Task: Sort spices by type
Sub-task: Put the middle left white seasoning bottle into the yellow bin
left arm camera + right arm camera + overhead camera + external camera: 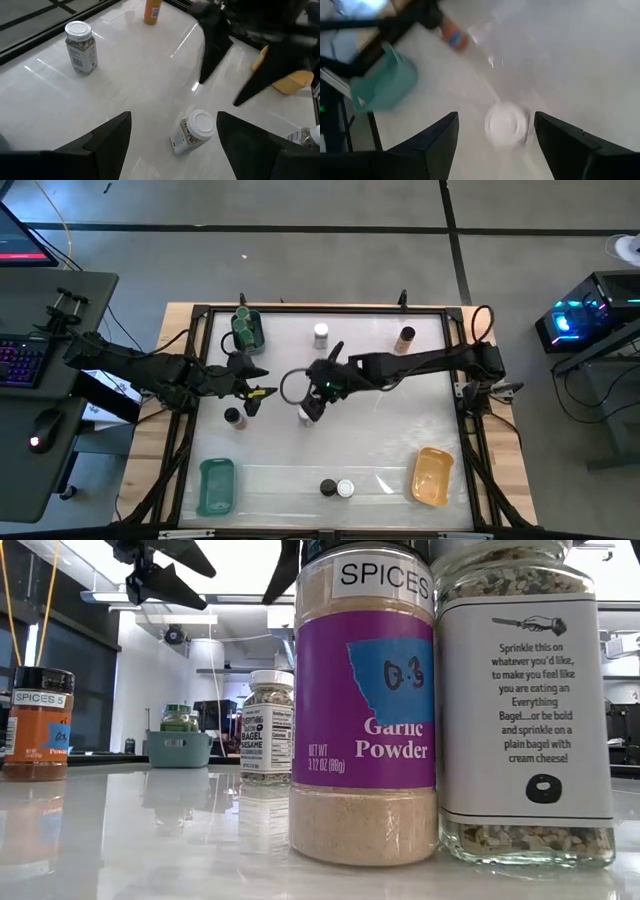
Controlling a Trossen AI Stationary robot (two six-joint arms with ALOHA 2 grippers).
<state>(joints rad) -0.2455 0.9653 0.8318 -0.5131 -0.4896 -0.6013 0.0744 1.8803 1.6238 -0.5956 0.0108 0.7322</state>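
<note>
My right gripper [312, 402] hangs open over a white-lidded spice jar [308, 415] standing mid-table. In the right wrist view its fingers [495, 115] stand either side of the lid [507, 125], apart from it. My left gripper [258, 393] waits open to the left, and the same jar [195, 131] lies ahead of its fingers [172, 117]. A dark-lidded orange jar [234, 417] stands near it. A second white-lidded jar [320, 334] and a brown-lidded one [405, 339] stand at the far side. Green-lidded jars sit in the far-left teal tray [246, 330].
A second teal tray [216, 485] lies near left and an orange tray [432, 475] near right. A Garlic Powder jar [365, 710] and an Everything Bagel jar [525, 710] stand together at the near edge. A black frame rims the table [400, 430].
</note>
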